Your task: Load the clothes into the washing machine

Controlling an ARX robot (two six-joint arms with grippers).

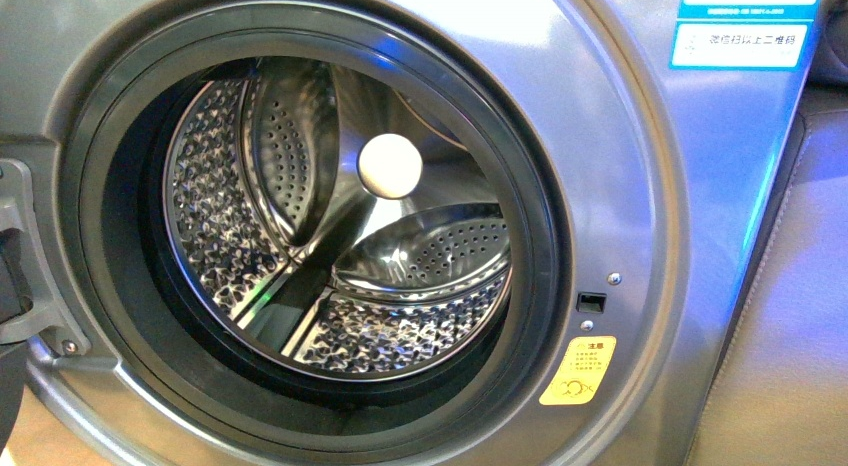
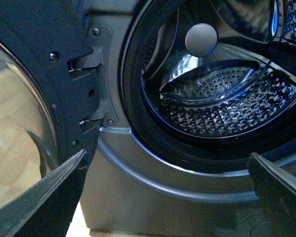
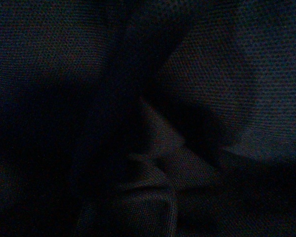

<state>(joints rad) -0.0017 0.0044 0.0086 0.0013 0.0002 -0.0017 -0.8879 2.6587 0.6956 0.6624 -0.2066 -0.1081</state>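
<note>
The silver-grey washing machine (image 1: pixel 640 186) fills the front view, its porthole open and its shiny perforated drum (image 1: pixel 400 326) with no clothes inside. A yellow sticker (image 1: pixel 578 371) sits right of the porthole. Neither arm shows in the front view. My left gripper (image 2: pixel 170 197) is open and empty, low in front of the machine's panel (image 2: pixel 138 187) below the drum mouth (image 2: pixel 227 108). The right wrist view is dim and filled with the dark navy clothes (image 3: pixel 212 74), bunched in folds. My right gripper is shut on the clothes, and the fabric hides its fingers.
The machine's open door (image 2: pixel 39 59) hangs at the left on its hinge (image 1: pixel 20 256), close beside my left gripper's finger (image 2: pixel 54 192). A blue-and-white label (image 1: pixel 740 44) is at the machine's top right. A grey padded surface (image 1: pixel 790 316) stands right of the machine.
</note>
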